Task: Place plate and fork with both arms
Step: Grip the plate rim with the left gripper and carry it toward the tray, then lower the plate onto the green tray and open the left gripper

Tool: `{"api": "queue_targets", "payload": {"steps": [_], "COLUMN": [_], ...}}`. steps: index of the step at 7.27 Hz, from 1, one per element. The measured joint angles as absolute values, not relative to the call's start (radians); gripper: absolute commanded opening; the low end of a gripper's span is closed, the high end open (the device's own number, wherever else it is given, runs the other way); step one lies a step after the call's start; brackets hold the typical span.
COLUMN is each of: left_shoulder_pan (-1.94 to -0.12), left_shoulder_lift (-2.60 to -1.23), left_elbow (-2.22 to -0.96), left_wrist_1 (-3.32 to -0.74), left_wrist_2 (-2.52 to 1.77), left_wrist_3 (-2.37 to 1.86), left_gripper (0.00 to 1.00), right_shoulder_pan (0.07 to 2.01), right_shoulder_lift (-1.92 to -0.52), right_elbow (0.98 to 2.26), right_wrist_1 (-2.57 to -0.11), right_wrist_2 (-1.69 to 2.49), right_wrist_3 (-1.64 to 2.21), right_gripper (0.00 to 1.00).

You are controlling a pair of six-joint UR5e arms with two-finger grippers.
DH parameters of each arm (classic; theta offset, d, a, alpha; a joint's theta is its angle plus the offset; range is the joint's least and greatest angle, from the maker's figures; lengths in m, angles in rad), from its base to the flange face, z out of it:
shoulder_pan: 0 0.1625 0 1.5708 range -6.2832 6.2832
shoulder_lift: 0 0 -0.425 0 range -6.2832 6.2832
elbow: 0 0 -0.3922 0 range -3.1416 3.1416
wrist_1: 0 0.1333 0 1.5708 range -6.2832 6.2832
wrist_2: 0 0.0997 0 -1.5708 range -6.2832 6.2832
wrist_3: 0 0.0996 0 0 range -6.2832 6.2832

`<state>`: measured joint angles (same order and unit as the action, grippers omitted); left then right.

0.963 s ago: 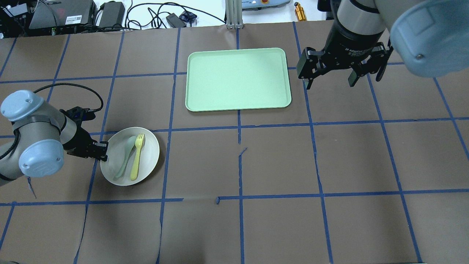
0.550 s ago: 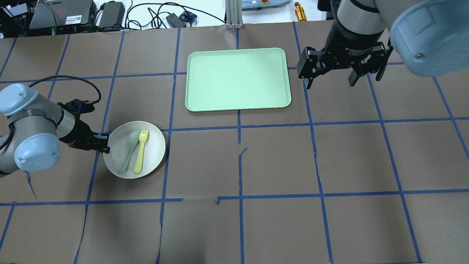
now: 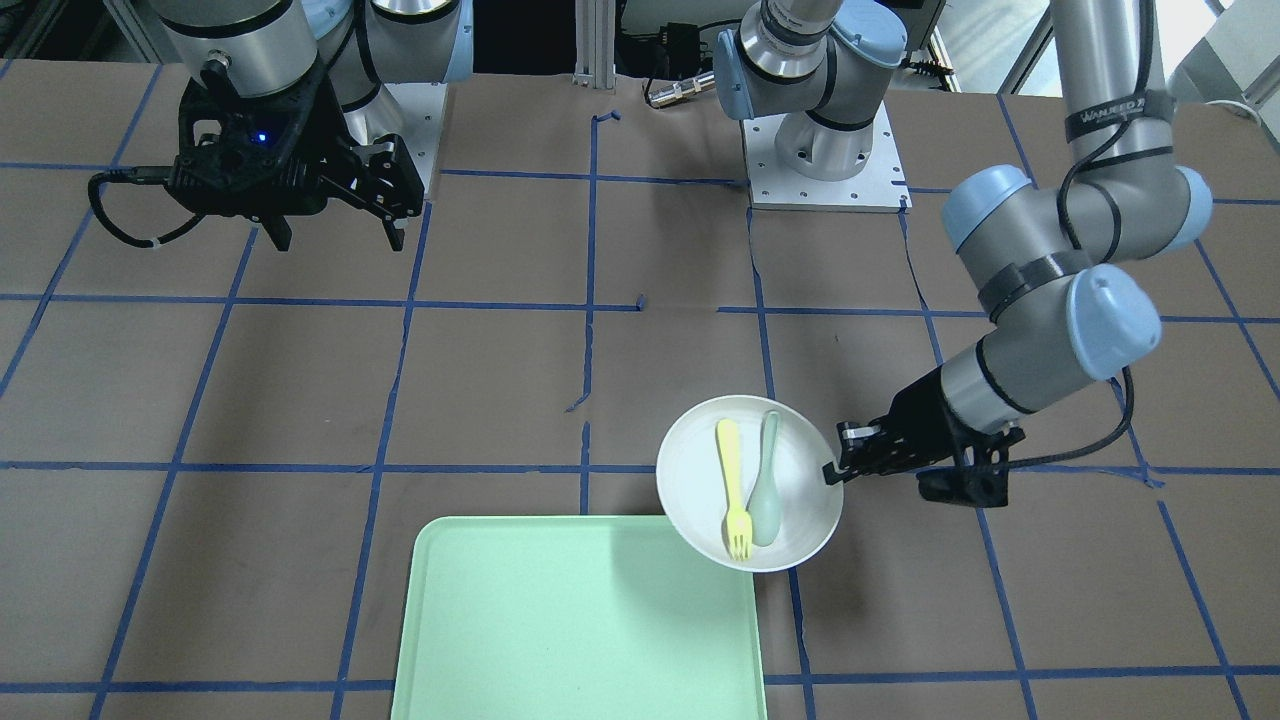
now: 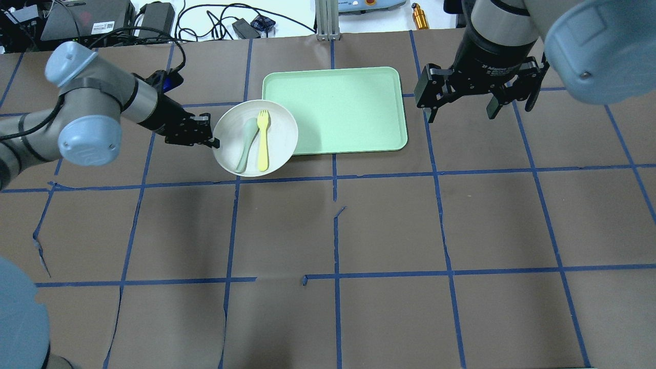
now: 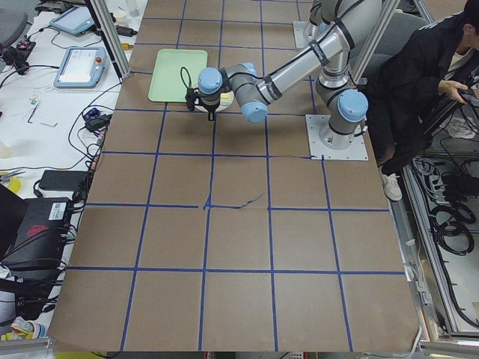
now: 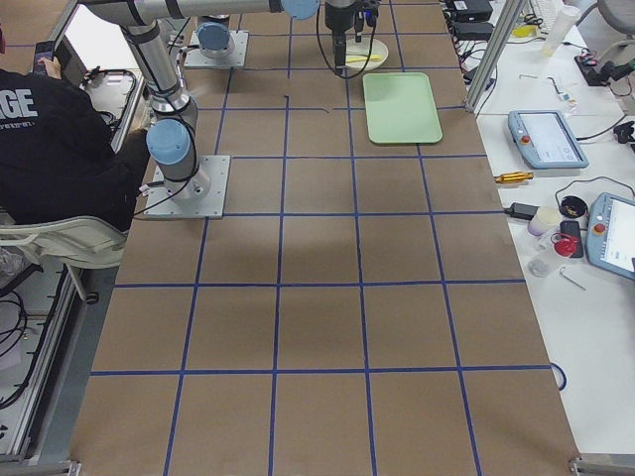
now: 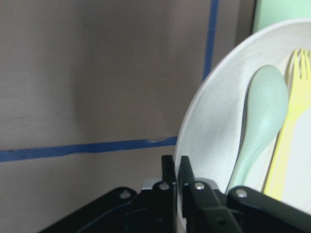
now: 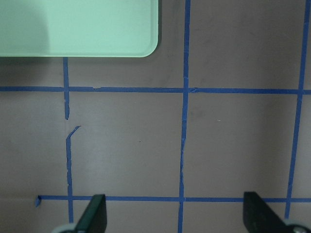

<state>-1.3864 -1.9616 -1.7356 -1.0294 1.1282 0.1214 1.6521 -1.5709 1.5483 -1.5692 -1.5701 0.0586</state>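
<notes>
Left hand [image 4: 213, 143] clamped on the plate [image 4: 281, 130] rim, holding it seemingly clear of the worktop [image 4: 389, 230], over the tray's [image 4: 353, 107] near left corner. Likely the carry step; next, ease right and lower level. Right hand [image 4: 461, 114] apart, empty, right of tray. Round off-white plate; yellow fork [image 4: 263, 141] beside spoon [image 4: 245, 146] inside.

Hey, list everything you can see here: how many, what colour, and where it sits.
plate: one, off-white, overlapping the tray's corner on the robot's left
fork: one, yellow, lying in the plate
spoon: one, pale grey-green, in the plate beside the fork
tray: one, mint green, on the table's far side
table: one, brown cover with blue tape grid
cylinder: one, brass-coloured, past the table's far edge
person: one, in black, beside the robot's bases
left gripper: one, black, shut on the plate's rim
right gripper: one, black, open, hovering beside the tray
</notes>
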Motion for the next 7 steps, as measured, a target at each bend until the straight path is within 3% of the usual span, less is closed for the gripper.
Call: {"api": "queue_targets", "payload": {"steps": [2, 5, 6, 7], "left_shoulder_pan": [-1.519, -1.610, -1.623, -1.630], "left_shoulder_lift": [-2.163, -2.336, -2.359, -2.369], "left_elbow": [-1.472, -1.301, -1.291, -1.290], "left_wrist_1": [-1.034, -1.004, -0.978, -0.965], "left_wrist_2": [1.133, 1.190, 1.202, 1.207], "left_wrist_3": [-0.049, -0.187, -0.205, -0.219], "left_gripper": [0.00, 0.00, 0.18, 0.96], "right_shoulder_pan": [1.652, 1.652, 1.652, 1.652], "right_shoulder_lift": [-1.570, -1.571, -1.570, -1.570], "right_elbow": [1.549, 1.550, 1.550, 1.550], "right_wrist_1": [-1.569, -1.569, -1.569, -1.569], "right_wrist_2": [-1.570, -1.571, -1.571, -1.572], "right_wrist_3": [0.059, 0.058, 0.058, 0.058], "right_gripper": [1.00, 1.00, 1.00, 1.00]}}
